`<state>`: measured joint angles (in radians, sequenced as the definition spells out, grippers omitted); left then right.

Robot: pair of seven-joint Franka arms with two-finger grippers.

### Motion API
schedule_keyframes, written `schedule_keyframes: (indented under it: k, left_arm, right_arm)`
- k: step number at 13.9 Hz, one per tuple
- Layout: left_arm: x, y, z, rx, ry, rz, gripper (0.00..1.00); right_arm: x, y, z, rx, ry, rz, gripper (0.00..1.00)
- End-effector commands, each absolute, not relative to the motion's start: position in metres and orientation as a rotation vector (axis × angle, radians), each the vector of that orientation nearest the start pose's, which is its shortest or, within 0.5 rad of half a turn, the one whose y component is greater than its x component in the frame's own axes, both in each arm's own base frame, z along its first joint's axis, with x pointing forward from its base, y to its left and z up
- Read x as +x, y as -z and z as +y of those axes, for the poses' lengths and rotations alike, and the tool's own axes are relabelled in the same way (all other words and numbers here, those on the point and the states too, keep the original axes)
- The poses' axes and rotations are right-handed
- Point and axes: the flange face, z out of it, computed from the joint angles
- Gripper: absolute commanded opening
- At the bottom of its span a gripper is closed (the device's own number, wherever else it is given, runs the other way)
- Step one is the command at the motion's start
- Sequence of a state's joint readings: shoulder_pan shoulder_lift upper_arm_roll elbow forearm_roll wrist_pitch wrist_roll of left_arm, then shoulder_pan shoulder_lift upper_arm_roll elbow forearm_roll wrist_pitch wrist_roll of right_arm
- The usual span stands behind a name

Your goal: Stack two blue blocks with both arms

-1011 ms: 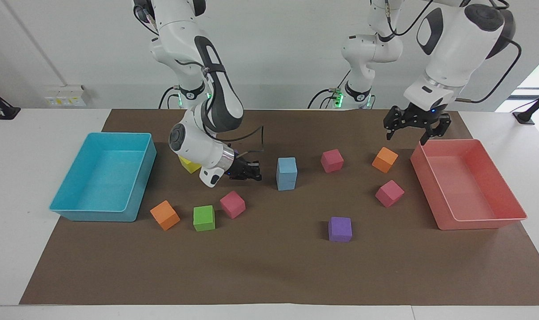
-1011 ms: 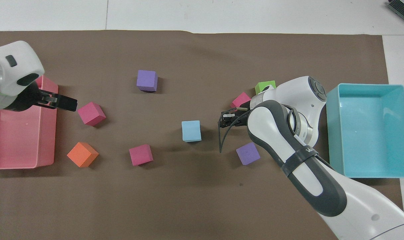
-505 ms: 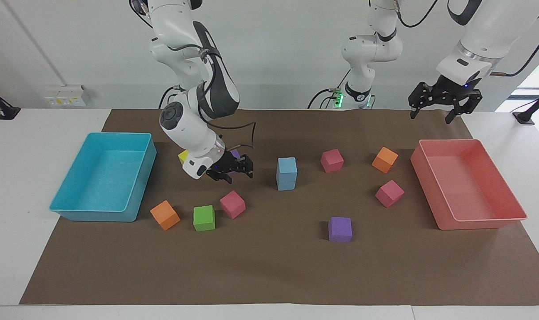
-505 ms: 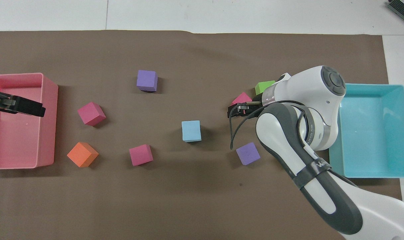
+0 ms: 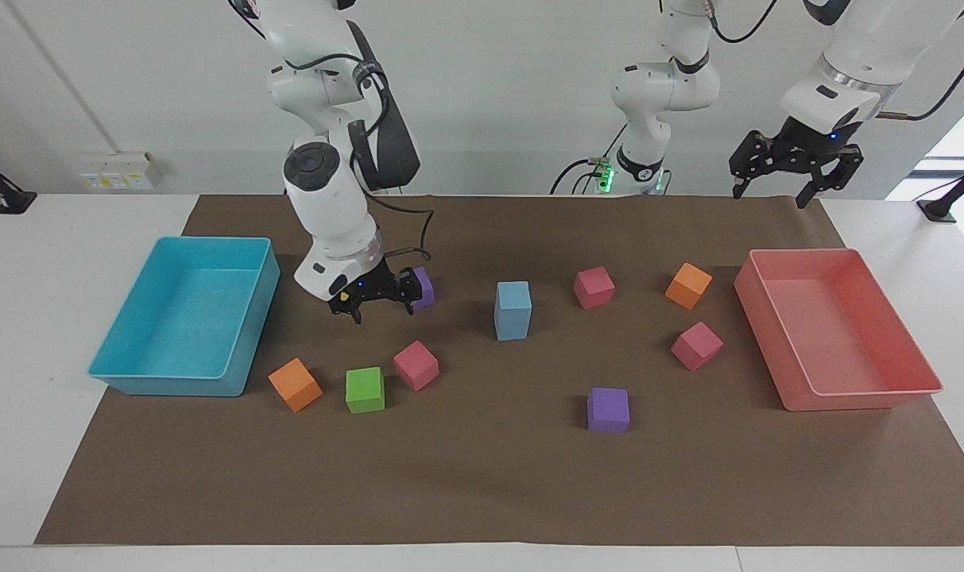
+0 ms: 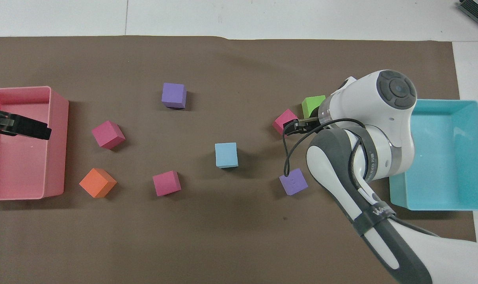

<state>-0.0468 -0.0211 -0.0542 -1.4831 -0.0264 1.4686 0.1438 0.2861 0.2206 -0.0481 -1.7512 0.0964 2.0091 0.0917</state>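
Observation:
The two blue blocks stand stacked in the middle of the brown mat, the upper blue block point(image 5: 513, 295) squarely on the lower one point(image 5: 512, 324). From overhead only the top blue block point(image 6: 226, 155) shows. My right gripper point(image 5: 382, 307) point(image 6: 292, 127) hangs open and empty, pointing down over the mat beside a purple cube point(image 5: 423, 287), well apart from the stack toward the right arm's end. My left gripper point(image 5: 769, 192) is open and empty, raised high at the left arm's end of the table.
A turquoise tray point(image 5: 164, 373) sits at the right arm's end and a pink tray point(image 5: 863, 392) at the left arm's end. Loose cubes lie around the stack: pink point(image 5: 594, 287), orange point(image 5: 688, 285), pink point(image 5: 697, 345), purple point(image 5: 608, 410), pink point(image 5: 416, 365), green point(image 5: 365, 390), orange point(image 5: 295, 384), purple, yellow.
My right gripper has opened, drawn back from the blue stack toward the right arm's end and turned to point down. My left gripper has risen toward its base.

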Motion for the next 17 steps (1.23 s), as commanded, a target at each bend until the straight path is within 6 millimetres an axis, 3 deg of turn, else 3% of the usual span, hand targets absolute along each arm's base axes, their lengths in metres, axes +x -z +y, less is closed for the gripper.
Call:
schedule_keyframes:
  k: [1, 3, 8, 11, 17]
  left_arm:
    - [0.529, -0.673, -0.054, -3.145, 0.020, 0.391, 1.00]
    - [0.538, -0.666, -0.054, -3.147, 0.050, 0.382, 1.00]
    - [0.534, -0.658, -0.043, -3.150, -0.008, 0.356, 1.00]
    - [0.531, -0.658, -0.045, -3.150, -0.040, 0.361, 1.00]
    - [0.549, -0.652, -0.046, -3.148, 0.043, 0.356, 1.00]
  right_arm:
    - [0.611, -0.473, 0.131, -3.094, 0.033, -0.133, 1.00]
    - [0.613, -0.498, 0.115, -3.128, 0.066, -0.130, 1.00]
    - [0.598, -0.558, 0.059, -3.139, 0.135, -0.012, 1.00]
    - [0.588, -0.594, 0.037, -3.155, 0.136, 0.032, 1.00]
    - [0.565, -0.645, 0.009, -3.172, 0.133, 0.017, 1.00]
